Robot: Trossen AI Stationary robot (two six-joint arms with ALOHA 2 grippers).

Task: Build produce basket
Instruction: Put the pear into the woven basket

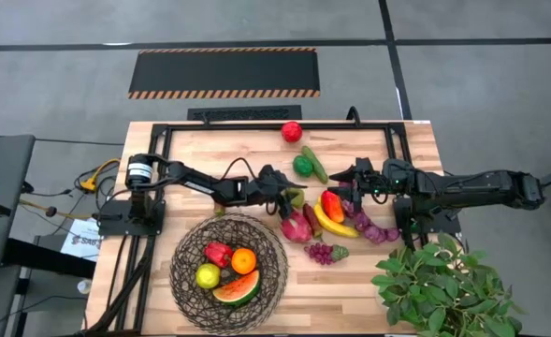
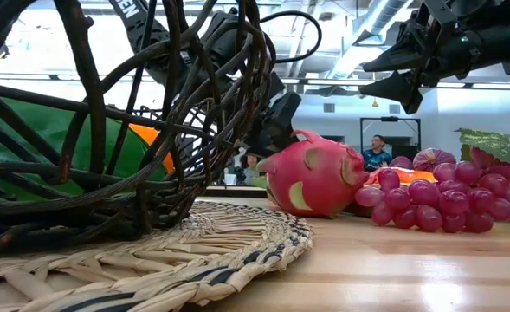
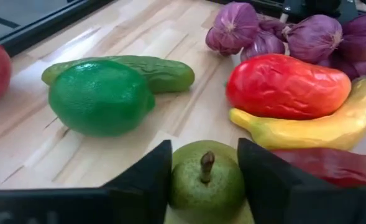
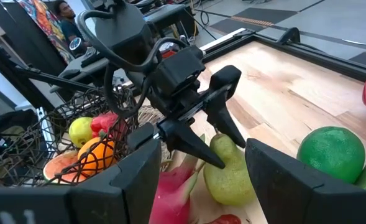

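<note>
Fingers of my left claw [image 3: 204, 180] sit on either side of a green pear [image 3: 205, 183], gripping it so I can carry it to the basket [image 1: 183, 245], which sits near the front of the tabletop [image 1: 153, 159] and already holds an orange [image 1: 243, 260] and a watermelon slice [image 1: 239, 289]. My right claw [image 4: 195, 180] waits spread apart above the remaining fruit. Some writing is partly readable.

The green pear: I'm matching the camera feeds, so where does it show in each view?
High view: pear mid-table, at the left tool.
Low view: not visible.
Left wrist view: pear bottom centre, between the tool's fingers.
Right wrist view: pear lower centre, gripped by the left tool.
Shared landmark: the lime.
</note>
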